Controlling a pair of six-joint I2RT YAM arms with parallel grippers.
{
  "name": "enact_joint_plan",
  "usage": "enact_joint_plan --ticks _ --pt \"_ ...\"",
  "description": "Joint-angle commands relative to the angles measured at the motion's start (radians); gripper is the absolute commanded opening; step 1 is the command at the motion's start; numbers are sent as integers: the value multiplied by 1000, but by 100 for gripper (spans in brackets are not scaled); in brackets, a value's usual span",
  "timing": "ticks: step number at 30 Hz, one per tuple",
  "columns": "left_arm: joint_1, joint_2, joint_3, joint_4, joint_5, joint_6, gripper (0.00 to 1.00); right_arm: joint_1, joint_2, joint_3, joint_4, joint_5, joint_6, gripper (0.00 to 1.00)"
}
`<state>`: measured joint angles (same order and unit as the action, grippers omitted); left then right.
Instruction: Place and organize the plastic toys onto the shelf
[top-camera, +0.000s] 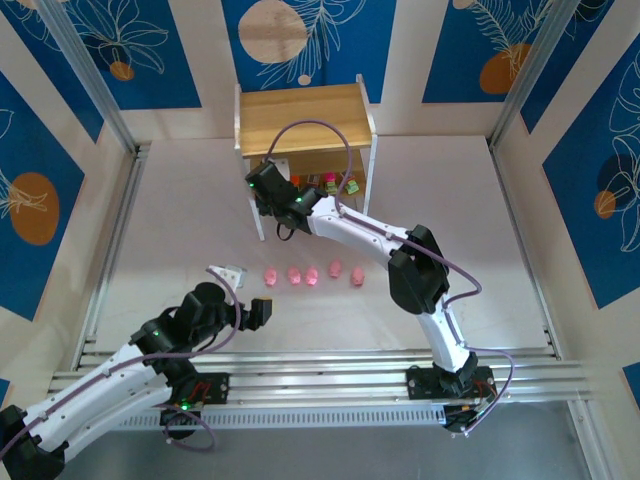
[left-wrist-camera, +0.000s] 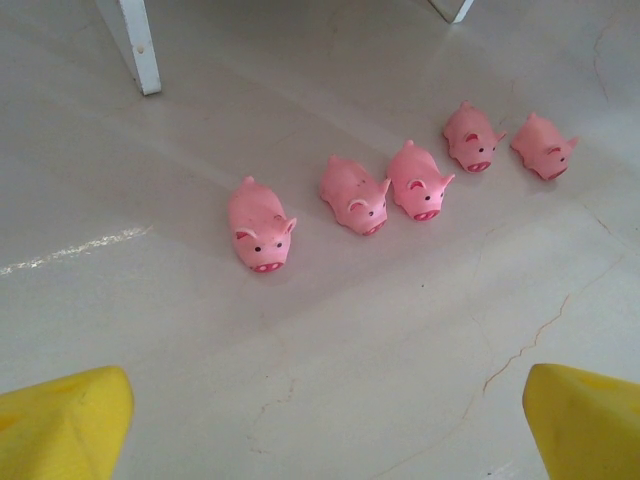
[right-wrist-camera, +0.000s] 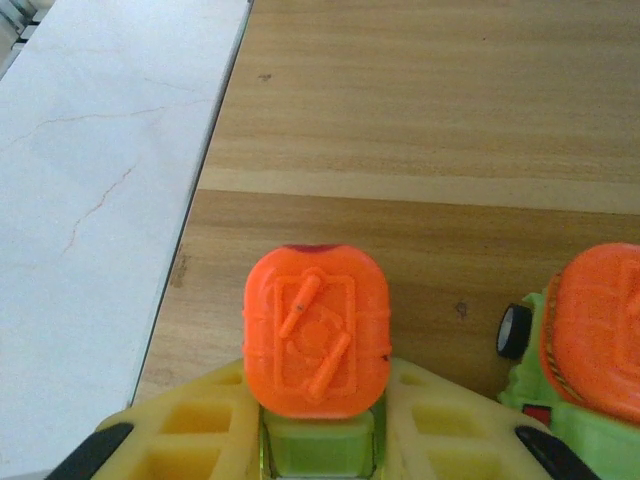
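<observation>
My right gripper (right-wrist-camera: 318, 425) was pinched narrow on an orange-topped green block (right-wrist-camera: 317, 345), right at the left end of the shelf (top-camera: 303, 115), over its lower board (right-wrist-camera: 450, 240); I couldn't tell whether the block touched the wood. A second orange-topped block (right-wrist-camera: 592, 335) sat just to its right. My left gripper (left-wrist-camera: 330, 425) hung spread wide over the table (left-wrist-camera: 200, 380), holding nothing. Five pink pigs (left-wrist-camera: 415, 183) stood in a row on the table, near side of the shelf.
</observation>
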<state>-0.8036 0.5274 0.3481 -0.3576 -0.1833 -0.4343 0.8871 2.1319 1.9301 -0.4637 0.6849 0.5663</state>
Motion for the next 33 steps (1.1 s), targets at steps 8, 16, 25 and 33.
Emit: enact_joint_plan --ticks 8,16,25,33 --pt "1 -1 -10 9 8 19 100 -13 28 23 15 33 4 31" --pt "0 -1 -9 9 4 17 100 -10 9 -3 37 29 -6 40" --pt "1 0 -9 8 2 17 100 -1 -36 -49 66 30 -13 45" --pt "1 -1 -9 9 2 16 100 21 -82 -102 82 35 -9 49"
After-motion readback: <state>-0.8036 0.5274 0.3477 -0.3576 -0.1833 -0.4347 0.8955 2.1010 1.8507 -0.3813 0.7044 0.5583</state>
